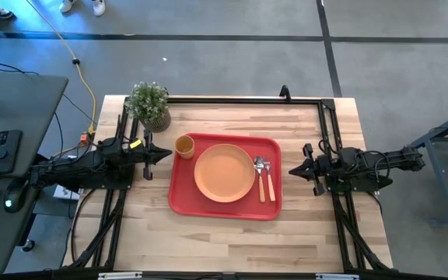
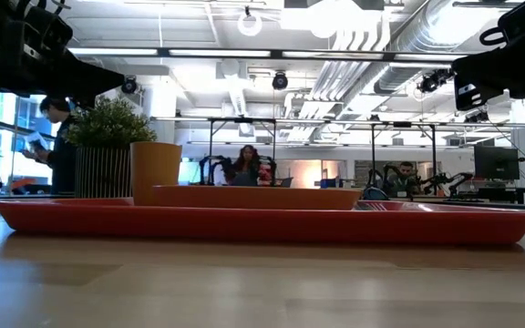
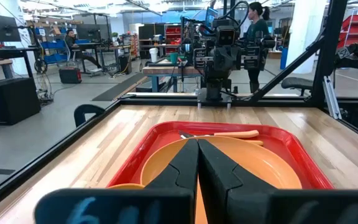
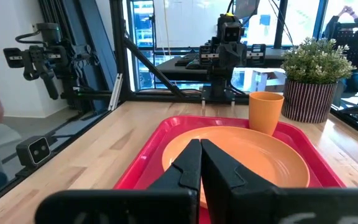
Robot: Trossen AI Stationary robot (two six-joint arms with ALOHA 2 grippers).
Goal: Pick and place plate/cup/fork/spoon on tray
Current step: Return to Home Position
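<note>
The red tray (image 1: 179,198) lies in the middle of the table. On it rest the orange plate (image 1: 224,173) in the centre, the orange cup (image 1: 184,145) upright at its far left corner, and the spoon (image 1: 260,177) and fork (image 1: 270,179) side by side at its right. My left gripper (image 1: 168,154) is shut and empty, raised just left of the tray beside the cup. My right gripper (image 1: 292,169) is shut and empty, raised just right of the tray. Both sets of shut fingers show in the wrist views (image 3: 197,163) (image 4: 201,163).
A potted green plant (image 1: 148,105) stands at the table's far left, behind the cup. A black frame (image 1: 239,99) runs along the far edge and both sides. Bare wood lies in front of the tray. People sit and stand in the room beyond.
</note>
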